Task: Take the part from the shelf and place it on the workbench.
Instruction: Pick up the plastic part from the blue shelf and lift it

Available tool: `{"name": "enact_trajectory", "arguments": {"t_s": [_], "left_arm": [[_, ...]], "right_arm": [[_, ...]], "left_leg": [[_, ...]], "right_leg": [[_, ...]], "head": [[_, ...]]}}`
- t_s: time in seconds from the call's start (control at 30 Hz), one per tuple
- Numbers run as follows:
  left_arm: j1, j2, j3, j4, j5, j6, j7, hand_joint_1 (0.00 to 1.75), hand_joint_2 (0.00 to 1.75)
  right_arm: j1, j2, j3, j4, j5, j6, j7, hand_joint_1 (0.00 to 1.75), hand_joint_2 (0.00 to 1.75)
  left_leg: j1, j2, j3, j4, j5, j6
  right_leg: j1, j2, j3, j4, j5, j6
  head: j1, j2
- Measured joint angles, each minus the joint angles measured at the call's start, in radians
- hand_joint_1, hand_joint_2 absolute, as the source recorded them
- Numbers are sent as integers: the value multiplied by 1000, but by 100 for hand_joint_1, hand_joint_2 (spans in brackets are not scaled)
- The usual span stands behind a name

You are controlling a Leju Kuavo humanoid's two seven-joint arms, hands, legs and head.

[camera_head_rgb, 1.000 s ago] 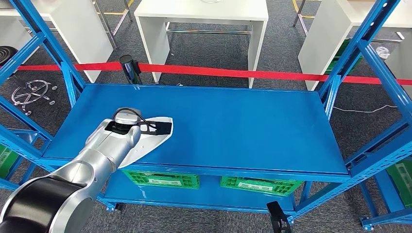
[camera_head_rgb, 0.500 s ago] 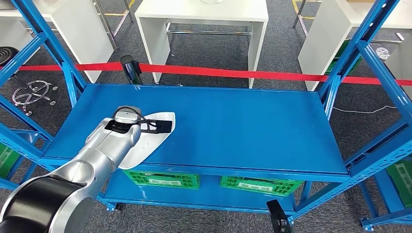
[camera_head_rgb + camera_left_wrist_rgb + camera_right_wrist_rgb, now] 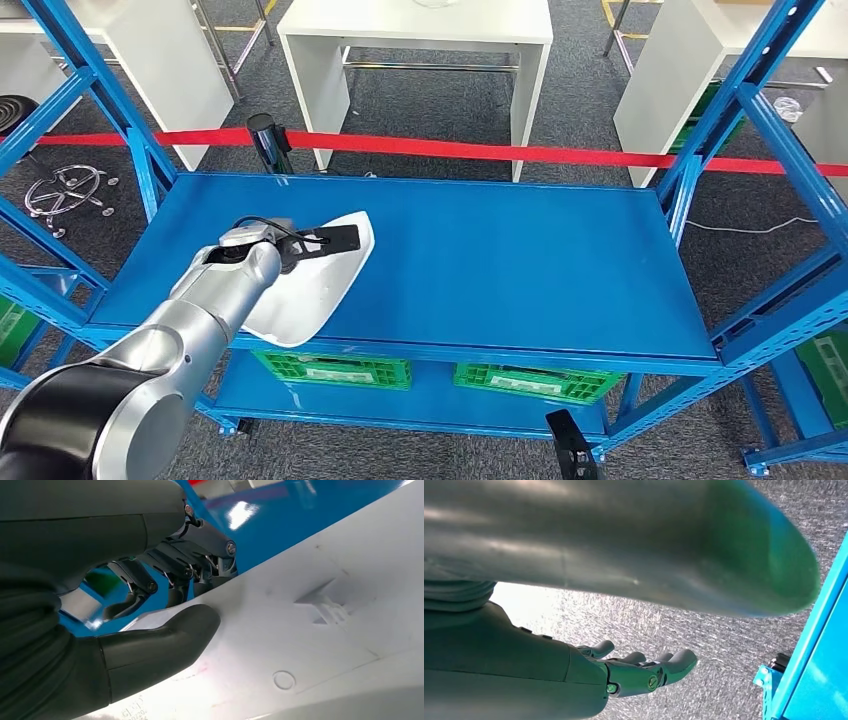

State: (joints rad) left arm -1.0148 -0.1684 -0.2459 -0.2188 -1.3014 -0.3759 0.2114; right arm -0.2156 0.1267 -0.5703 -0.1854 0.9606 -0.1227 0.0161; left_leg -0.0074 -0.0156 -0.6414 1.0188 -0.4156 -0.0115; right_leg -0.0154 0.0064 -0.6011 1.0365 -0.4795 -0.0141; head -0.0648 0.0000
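The part [image 3: 318,283] is a flat white moulded plastic panel at the left front of the blue shelf deck [image 3: 500,260]. My left hand [image 3: 298,243] grips it near its far end, and the panel is tilted up off the deck. In the left wrist view the grey thumb [image 3: 165,640] presses on the white part [image 3: 320,640] while the dark fingers [image 3: 200,555] wrap under its edge. My right hand [image 3: 644,672] hangs beside the rack over grey carpet, its fingers loosely extended and holding nothing.
Two green crates [image 3: 330,368] [image 3: 535,382] stand on the lower shelf. Blue uprights [image 3: 745,100] frame both ends of the rack. Behind it run a red barrier tape [image 3: 480,150] on a black post [image 3: 268,140] and white tables [image 3: 415,25].
My left hand has raised the white part and carried it slightly farther and to the right, so the panel now tilts up instead of lying flat.
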Motion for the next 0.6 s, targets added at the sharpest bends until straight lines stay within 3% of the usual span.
{"name": "enact_trajectory", "arguments": {"t_s": [0.3, 0.6], "left_arm": [[-38, -32, 230, -13, 234, -26, -160, 175, 175], [-43, -48, 401, -16, 394, -83, -231, 175, 175]], "right_arm": [[-10, 0, 0, 0, 4, 9, -3, 0, 0], [-3, -3, -3, 0, -5, 8, -10, 0, 0]], "left_leg": [[0, 0, 0, 0, 0, 0], [0, 0, 0, 0, 0, 0]], "right_leg": [[0, 0, 0, 0, 0, 0], [0, 0, -1, 0, 0, 0]], "head": [[0, 0], [0, 0]]}}
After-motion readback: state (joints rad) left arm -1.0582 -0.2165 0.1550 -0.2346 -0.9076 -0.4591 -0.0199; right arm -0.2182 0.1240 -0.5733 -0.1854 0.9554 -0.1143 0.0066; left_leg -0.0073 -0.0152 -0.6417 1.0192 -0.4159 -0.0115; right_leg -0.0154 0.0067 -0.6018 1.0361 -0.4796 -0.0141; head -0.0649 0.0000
